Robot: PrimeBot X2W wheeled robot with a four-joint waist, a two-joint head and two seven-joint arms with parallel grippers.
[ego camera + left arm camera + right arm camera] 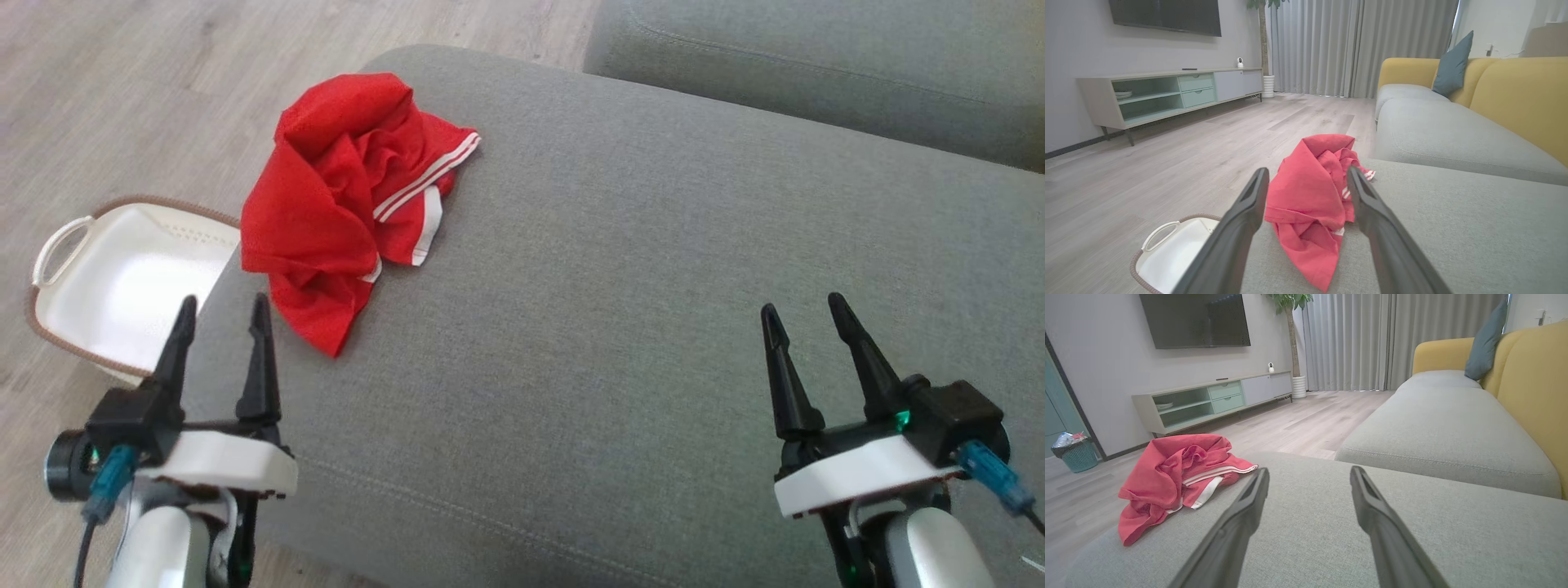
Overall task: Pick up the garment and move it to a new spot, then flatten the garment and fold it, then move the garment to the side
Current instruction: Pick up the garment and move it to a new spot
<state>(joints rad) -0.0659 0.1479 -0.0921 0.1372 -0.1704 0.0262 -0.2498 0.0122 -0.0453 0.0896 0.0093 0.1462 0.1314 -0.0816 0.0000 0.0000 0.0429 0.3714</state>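
Left fingers (260, 359) and right fingers (785, 371) stand apart, empty. The red garment (326, 212) lies crumpled just ahead of the left pair on the sofa cushion (612, 286). Pickup first: I'd reach forward and pinch it.

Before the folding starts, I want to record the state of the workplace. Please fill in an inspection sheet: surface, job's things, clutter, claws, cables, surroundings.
Surface: grey sofa cushion, smooth fabric.
Job's things: red garment with white stripes, crumpled, at the cushion's left edge, not yet flattened.
Clutter: white basket on the floor beside the cushion.
Claws: left claw open, just short of the garment, holding nothing; right claw open above the cushion, holding nothing.
Cables: left blue plug and right blue plug at the wrists, away from the garment.
Surroundings: wooden floor, TV cabinet, curtains, waste bin.
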